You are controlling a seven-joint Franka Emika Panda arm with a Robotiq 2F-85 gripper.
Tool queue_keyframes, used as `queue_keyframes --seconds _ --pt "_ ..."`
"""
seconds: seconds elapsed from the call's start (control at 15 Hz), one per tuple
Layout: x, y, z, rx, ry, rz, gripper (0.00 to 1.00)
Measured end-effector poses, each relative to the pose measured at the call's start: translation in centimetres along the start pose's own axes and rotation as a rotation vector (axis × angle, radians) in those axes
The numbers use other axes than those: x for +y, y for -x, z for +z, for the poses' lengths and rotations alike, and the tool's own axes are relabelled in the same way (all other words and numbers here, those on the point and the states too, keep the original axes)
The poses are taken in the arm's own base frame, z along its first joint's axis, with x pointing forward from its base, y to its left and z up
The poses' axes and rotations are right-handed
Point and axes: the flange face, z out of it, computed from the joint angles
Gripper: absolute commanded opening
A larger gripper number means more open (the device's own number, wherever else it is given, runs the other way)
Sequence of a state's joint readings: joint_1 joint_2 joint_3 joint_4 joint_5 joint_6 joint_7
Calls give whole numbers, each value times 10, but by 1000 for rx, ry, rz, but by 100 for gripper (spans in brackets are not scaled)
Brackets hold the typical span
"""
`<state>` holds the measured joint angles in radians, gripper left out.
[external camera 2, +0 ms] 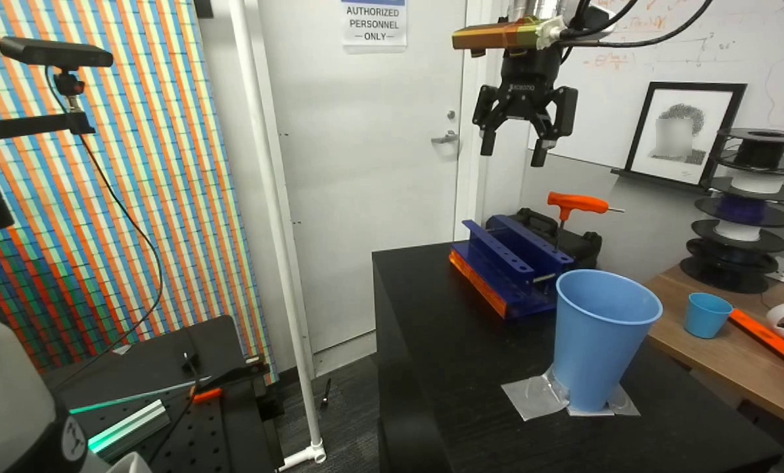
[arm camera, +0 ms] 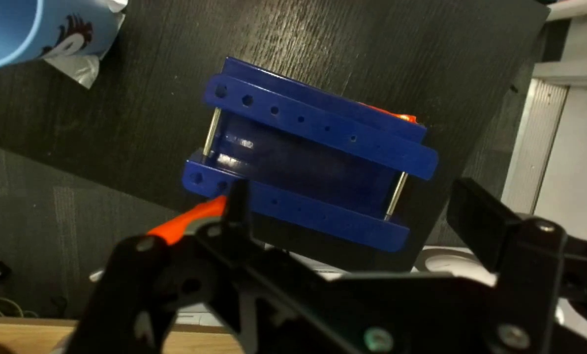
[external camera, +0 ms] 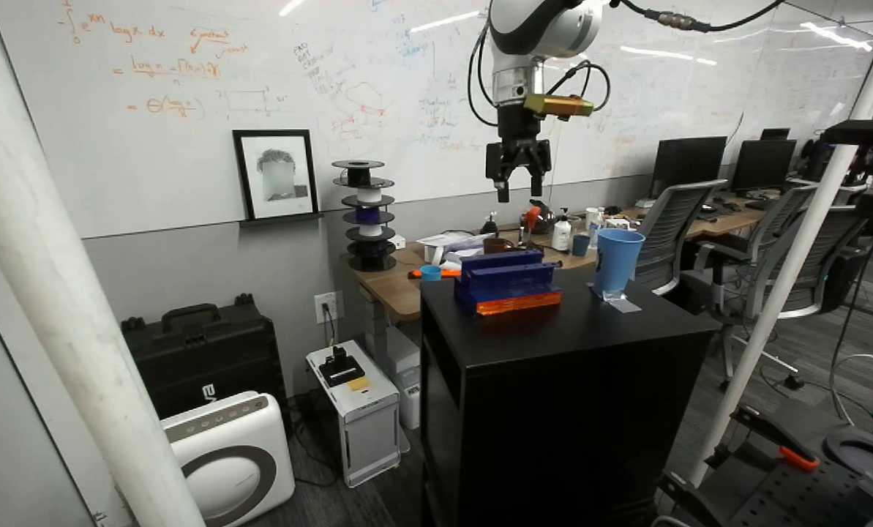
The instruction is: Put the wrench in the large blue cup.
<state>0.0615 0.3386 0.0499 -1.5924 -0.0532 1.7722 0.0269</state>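
Note:
The wrench (external camera 2: 570,202) has an orange T-shaped handle and stands upright in a hole of the dark-blue holder (external camera 2: 497,279). Its handle also shows behind the holder in an exterior view (external camera: 533,215) and partly behind a finger in the wrist view (arm camera: 187,221). The large blue cup (external camera 2: 595,358) stands upright, taped to the black cabinet top; it also shows in an exterior view (external camera: 617,258) and at the top left of the wrist view (arm camera: 94,24). My gripper (external camera 2: 512,156) is open and empty, high above the holder (arm camera: 323,132). It also hangs there in an exterior view (external camera: 520,195).
The black cabinet top (external camera: 553,329) carries the holder and the cup. A wooden desk (external camera 2: 668,328) behind it holds a small blue cup (external camera 2: 707,315), bottles and clutter. A stack of spools (external camera: 369,214) stands by the whiteboard. White poles (external camera: 780,285) stand around the workspace.

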Motion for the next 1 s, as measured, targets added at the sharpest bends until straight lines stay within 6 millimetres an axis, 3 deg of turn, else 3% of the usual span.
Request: queue_keyframes --seconds 0.6,1.0 --pt "78 14 22 98 -137 434 100" --pt "88 -4 29 231 -209 705 100"
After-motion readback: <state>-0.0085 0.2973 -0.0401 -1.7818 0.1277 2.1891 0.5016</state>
